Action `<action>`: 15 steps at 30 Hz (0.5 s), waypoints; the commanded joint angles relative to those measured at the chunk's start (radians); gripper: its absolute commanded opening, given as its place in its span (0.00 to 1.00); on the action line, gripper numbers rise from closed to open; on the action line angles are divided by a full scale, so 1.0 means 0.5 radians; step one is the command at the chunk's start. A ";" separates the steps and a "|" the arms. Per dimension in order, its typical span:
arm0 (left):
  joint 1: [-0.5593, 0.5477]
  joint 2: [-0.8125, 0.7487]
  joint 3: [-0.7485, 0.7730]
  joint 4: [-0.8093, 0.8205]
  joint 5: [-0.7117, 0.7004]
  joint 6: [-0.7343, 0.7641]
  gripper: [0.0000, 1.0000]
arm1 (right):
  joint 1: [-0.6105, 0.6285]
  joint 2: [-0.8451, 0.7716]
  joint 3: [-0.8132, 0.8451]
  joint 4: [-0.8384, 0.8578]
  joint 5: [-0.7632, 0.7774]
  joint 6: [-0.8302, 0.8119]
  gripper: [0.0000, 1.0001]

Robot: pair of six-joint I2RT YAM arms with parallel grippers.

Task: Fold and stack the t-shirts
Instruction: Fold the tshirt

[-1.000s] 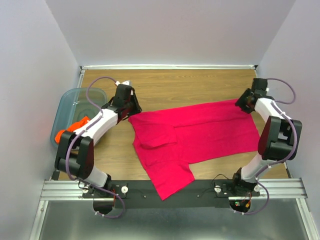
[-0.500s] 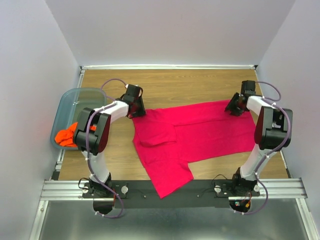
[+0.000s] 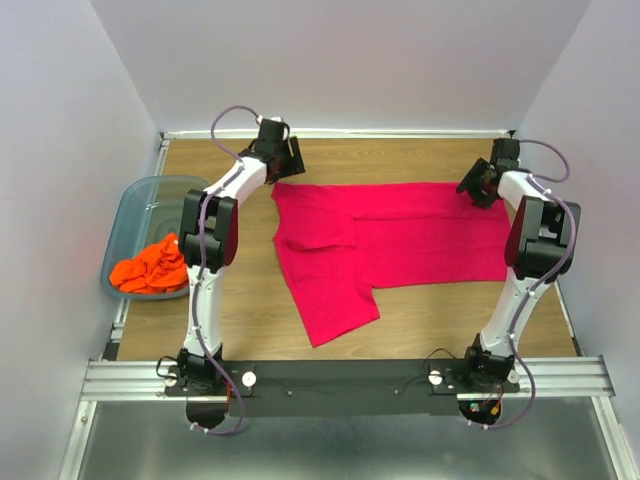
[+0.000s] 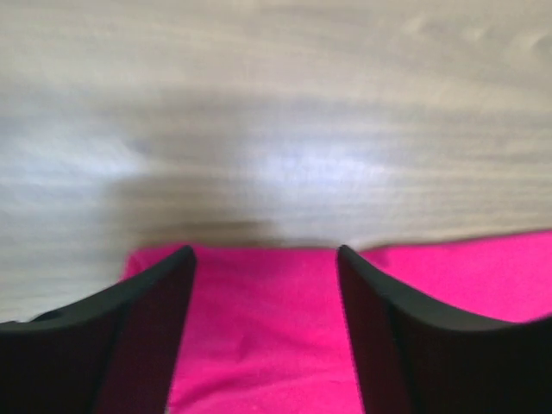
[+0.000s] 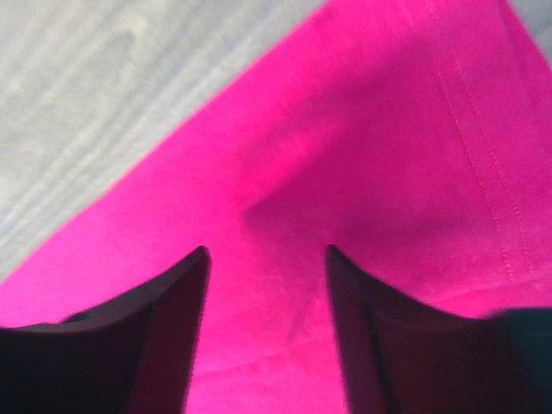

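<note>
Magenta t-shirt [image 3: 400, 235] and orange t-shirt [image 3: 148, 268] make two; one bin [image 3: 128, 203].

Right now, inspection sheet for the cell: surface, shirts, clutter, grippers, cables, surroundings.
Surface: wood table, bare around the pink shirt.
Job's things: pink shirt spread out, one part trailing toward the arm bases; orange shirt crumpled in the bin.
Clutter: bin at the table's left edge; nothing else seen.
Grippers: left gripper at the pink shirt's far-left corner, fingers apart; right gripper over its far-right corner, fingers apart.
Cables: cables loop along both arms, off the cloth.
Surroundings: walls on three sides; rail at the near edge.
</note>
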 commanded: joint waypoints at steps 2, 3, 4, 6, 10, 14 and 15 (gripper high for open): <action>0.041 -0.349 -0.048 -0.056 -0.003 -0.006 0.82 | 0.008 -0.255 0.013 -0.057 -0.070 -0.007 0.77; 0.041 -0.450 -0.164 0.024 0.031 -0.021 0.82 | 0.008 -0.317 -0.079 -0.060 -0.092 -0.007 0.83; 0.038 -0.667 -0.426 0.064 0.098 -0.054 0.82 | 0.008 -0.375 -0.128 -0.060 -0.144 -0.007 0.86; 0.032 -0.880 -0.698 0.141 0.157 -0.085 0.83 | 0.020 -0.578 -0.300 -0.063 -0.178 -0.019 0.95; -0.002 -1.298 -1.285 0.157 0.273 -0.140 0.92 | 0.032 -0.900 -0.540 -0.066 -0.291 -0.034 1.00; -0.078 -1.607 -1.778 0.224 0.442 -0.278 0.92 | 0.045 -1.182 -0.821 -0.069 -0.374 -0.047 1.00; -0.100 -1.629 -1.827 0.276 0.442 -0.327 0.92 | 0.045 -1.231 -0.862 -0.069 -0.386 -0.050 1.00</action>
